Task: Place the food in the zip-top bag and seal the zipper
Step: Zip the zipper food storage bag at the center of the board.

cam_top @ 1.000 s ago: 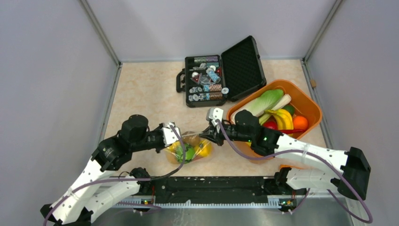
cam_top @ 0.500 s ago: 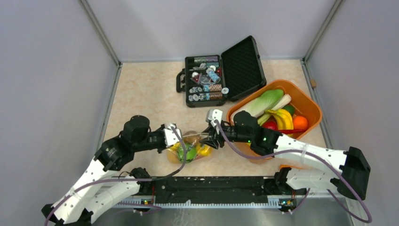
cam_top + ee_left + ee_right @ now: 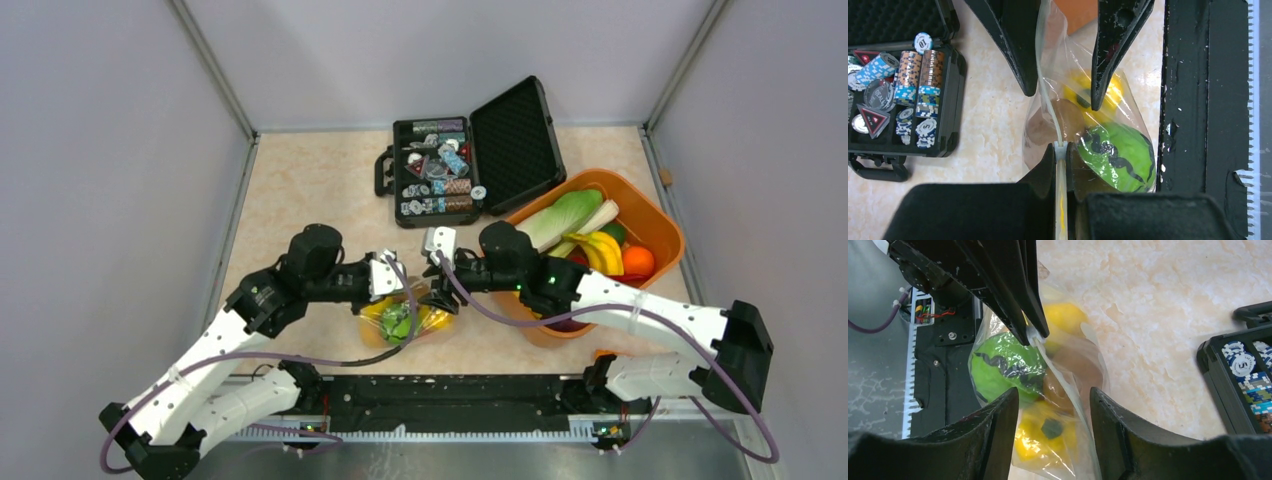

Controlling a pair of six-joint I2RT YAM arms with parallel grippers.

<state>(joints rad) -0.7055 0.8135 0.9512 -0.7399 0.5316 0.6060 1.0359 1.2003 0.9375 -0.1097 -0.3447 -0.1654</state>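
Note:
The clear zip-top bag (image 3: 405, 316) hangs over the table near the front edge, between my two grippers. Inside it are a green watermelon, a yellow pepper (image 3: 1043, 440) and a brownish peach (image 3: 1068, 375). My left gripper (image 3: 1061, 147) is shut on the zipper (image 3: 1048, 110), pinching the whitish strip at its near end. My right gripper (image 3: 1053, 392) is open, with one finger on each side of the bag's top and the strip running between them, touching neither. In the top view the left gripper (image 3: 392, 285) and right gripper (image 3: 440, 290) face each other over the bag.
An open black case (image 3: 435, 170) of poker chips stands at the back. An orange tub (image 3: 668, 228) on the right holds more toy food: cabbage, bananas and an orange. The black rail (image 3: 450, 392) of the arm bases runs just in front of the bag.
My right gripper has opened and let go of the bag's top. My left gripper has shifted a little right; it still holds the zipper.

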